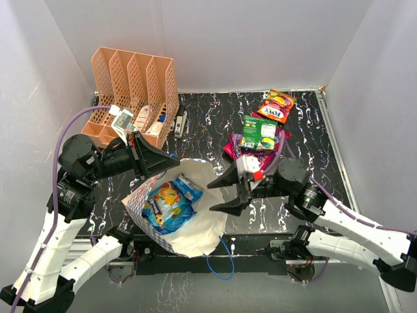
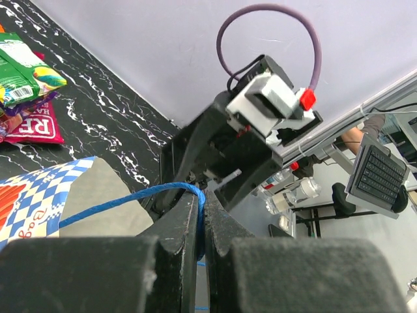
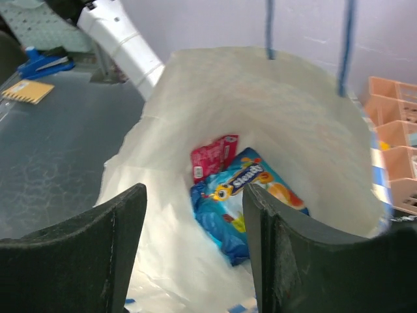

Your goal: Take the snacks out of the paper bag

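Note:
The blue-and-white checkered paper bag (image 1: pixel 195 228) lies open near the table's front, cream inside. A blue snack pouch (image 1: pixel 171 203) lies in it; the right wrist view shows that pouch (image 3: pixel 242 195) with a magenta pouch (image 3: pixel 212 158) behind it. My left gripper (image 1: pixel 171 158) is shut on the bag's blue cord handle (image 2: pixel 130 199) at the bag's far rim. My right gripper (image 1: pixel 225 193) is open and empty at the bag's mouth, pointing in. Green (image 1: pixel 260 132), orange-red (image 1: pixel 276 106) and magenta (image 1: pixel 232 147) pouches lie on the table behind it.
A peach slotted file rack (image 1: pixel 133 94) with small bottles stands at the back left. White walls enclose the black marbled table (image 1: pixel 208 120). The bag's other blue cord loop (image 1: pixel 221 261) hangs over the front edge.

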You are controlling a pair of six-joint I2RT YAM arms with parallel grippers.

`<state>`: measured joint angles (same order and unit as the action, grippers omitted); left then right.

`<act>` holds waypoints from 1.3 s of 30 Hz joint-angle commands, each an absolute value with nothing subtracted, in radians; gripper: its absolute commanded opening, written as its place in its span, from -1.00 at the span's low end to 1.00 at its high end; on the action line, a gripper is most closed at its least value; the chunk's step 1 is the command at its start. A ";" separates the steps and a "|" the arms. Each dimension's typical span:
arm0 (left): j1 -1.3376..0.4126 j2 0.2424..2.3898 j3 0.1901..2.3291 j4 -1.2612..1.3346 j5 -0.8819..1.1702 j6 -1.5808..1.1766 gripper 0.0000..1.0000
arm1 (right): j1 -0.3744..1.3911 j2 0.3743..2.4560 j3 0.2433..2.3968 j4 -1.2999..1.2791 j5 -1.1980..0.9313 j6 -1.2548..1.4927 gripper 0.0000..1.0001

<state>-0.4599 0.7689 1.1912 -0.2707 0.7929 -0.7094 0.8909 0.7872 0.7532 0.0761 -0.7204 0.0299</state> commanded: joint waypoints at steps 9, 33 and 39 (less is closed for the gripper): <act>-0.462 0.777 1.216 -0.179 0.822 -0.736 -1.00 | 1.316 1.135 0.764 0.159 -0.239 -0.416 0.01; -0.462 0.782 1.195 -0.171 0.801 -0.732 -1.00 | 1.318 1.691 0.937 0.128 0.021 -0.591 0.61; -0.462 0.765 1.192 -0.191 0.796 -0.730 -1.00 | 1.318 1.737 0.971 0.222 0.158 -0.507 -0.06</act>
<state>-0.4599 0.7902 1.1908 -0.2241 0.7929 -0.7261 1.3190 1.7363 0.9184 0.1017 0.0093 -0.5583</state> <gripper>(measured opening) 0.019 0.545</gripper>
